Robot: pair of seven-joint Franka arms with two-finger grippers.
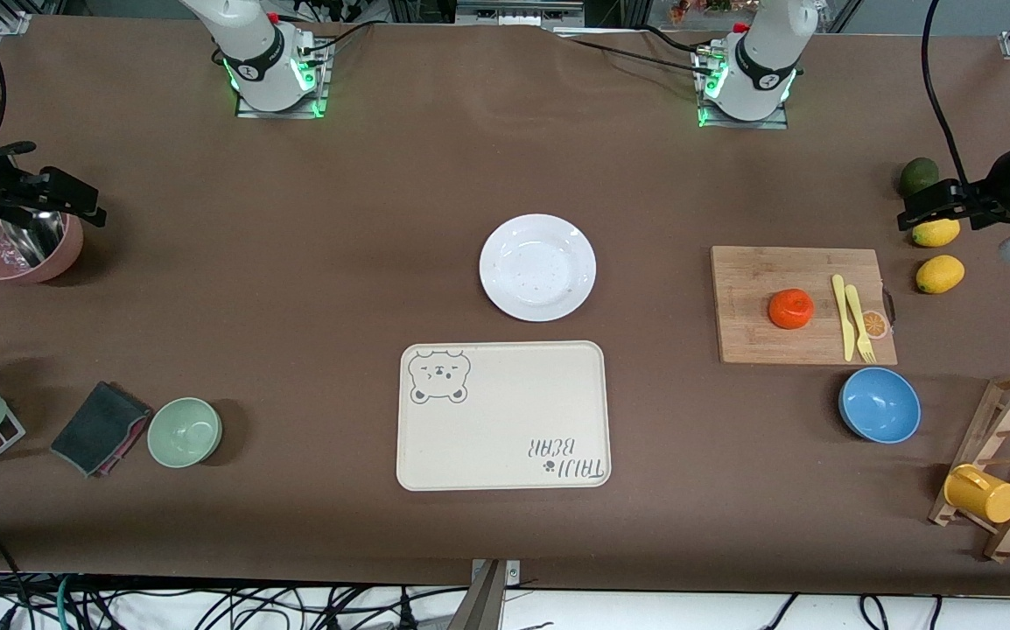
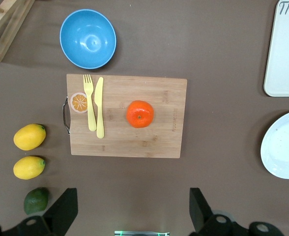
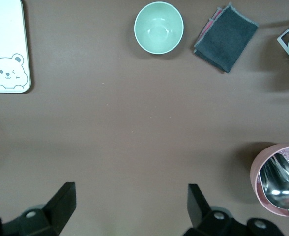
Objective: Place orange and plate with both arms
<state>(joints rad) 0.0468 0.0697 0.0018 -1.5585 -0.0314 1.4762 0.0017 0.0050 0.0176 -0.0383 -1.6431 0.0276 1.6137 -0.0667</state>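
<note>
White, one plate (image 1: 538, 267) lies on the counter (image 1: 295, 262); one orange (image 1: 791, 309) on the board (image 1: 750, 332); two lemons (image 1: 940, 274); left hand (image 2: 130, 211) and right hand (image 3: 130, 209) wide, holding nothing.

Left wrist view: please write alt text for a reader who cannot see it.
An orange sits on a wooden cutting board beside a yellow fork and knife, under the left gripper with open jaws. Around the board: a blue bowl, two lemons, a white plate.
</note>
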